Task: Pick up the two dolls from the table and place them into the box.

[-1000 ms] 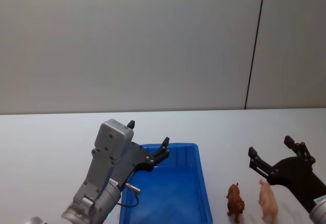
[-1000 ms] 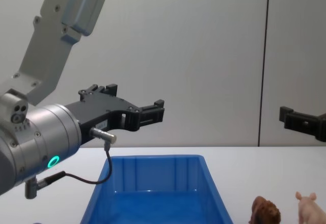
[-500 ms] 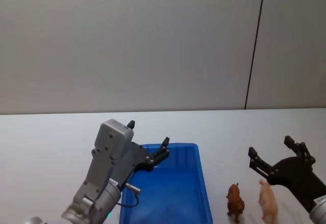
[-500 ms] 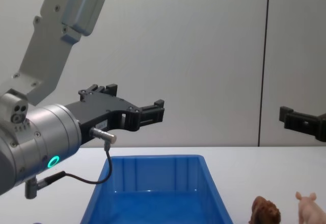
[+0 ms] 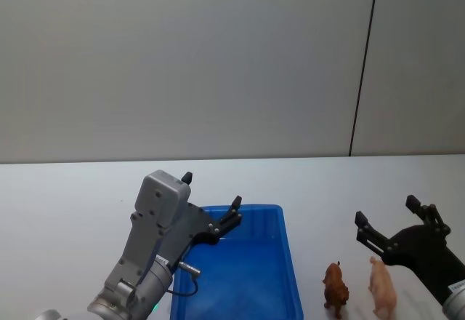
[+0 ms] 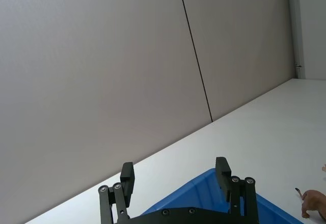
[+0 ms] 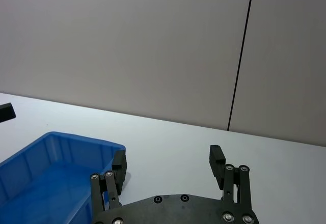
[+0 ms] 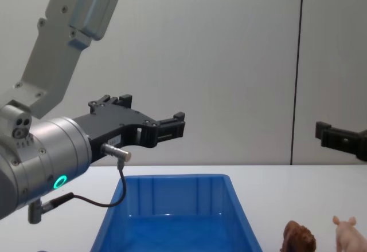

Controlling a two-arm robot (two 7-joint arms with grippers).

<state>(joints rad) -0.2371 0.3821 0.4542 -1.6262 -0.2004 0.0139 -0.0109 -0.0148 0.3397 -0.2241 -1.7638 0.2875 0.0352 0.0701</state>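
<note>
— While raised with the left gripper (image 5: 211,190) off the table (image 5: 73,204), gripped anything?
— Nothing. Hung with fingers spread wide, with the blue box (image 5: 290,262) right below and slightly ahead.
— And over at the right gripper (image 5: 386,210)?
— Spread wide too, and empty. Hovered with the brown doll (image 5: 336,289) below its left fingertip and the pink doll (image 5: 383,291) under its palm; stood side by side, not touching, on the table, well right of the left gripper, just beside the box.
</note>
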